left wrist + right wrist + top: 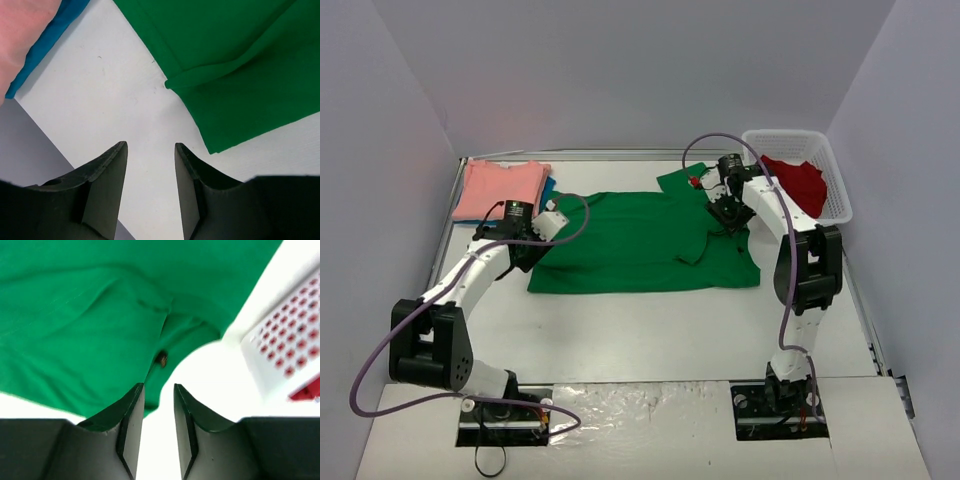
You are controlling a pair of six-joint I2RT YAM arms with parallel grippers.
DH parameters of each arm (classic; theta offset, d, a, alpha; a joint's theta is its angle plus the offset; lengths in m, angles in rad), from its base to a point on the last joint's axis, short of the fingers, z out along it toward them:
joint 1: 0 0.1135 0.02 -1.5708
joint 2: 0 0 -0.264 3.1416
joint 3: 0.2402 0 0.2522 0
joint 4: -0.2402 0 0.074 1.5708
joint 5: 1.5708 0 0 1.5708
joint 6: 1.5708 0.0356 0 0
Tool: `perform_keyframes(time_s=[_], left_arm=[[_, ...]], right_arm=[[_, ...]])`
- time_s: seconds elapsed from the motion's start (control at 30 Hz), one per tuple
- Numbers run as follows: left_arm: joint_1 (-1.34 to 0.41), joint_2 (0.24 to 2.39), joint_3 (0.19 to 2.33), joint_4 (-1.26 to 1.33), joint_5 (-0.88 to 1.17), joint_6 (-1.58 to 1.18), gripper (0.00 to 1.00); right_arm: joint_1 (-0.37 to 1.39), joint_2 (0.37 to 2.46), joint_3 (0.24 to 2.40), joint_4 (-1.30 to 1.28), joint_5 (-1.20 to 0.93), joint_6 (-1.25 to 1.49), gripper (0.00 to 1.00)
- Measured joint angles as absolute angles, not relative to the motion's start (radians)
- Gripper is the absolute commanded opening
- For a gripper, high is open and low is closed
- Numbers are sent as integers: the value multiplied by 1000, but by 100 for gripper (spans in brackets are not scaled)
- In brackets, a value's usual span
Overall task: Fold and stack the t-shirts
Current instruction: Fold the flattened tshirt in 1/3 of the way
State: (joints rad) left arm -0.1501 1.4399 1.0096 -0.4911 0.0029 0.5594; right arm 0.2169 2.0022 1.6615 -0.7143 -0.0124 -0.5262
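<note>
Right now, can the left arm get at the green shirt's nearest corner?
Probably yes. The left pincer hangs open over bare table, and the green shirt lies flat just beside it, with nothing between them.

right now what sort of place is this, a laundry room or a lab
Probably a lab robot test cell: plain grey panel walls box in a white table, two white robot arms are bolted to its near edge, a bright green cloth t-shirt lies spread between them.
</note>
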Motion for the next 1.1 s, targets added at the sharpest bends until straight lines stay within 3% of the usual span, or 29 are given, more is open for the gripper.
perform_keyframes(time_s=[0.13, 1.1], left_arm=[[-150, 1396, 992, -500, 7, 541, 41], [-149, 1352, 896, -518, 122, 458, 41]], right_arm=[[218, 1909, 1586, -706, -37, -525, 0], [355, 2042, 1481, -644, -204, -472, 0]])
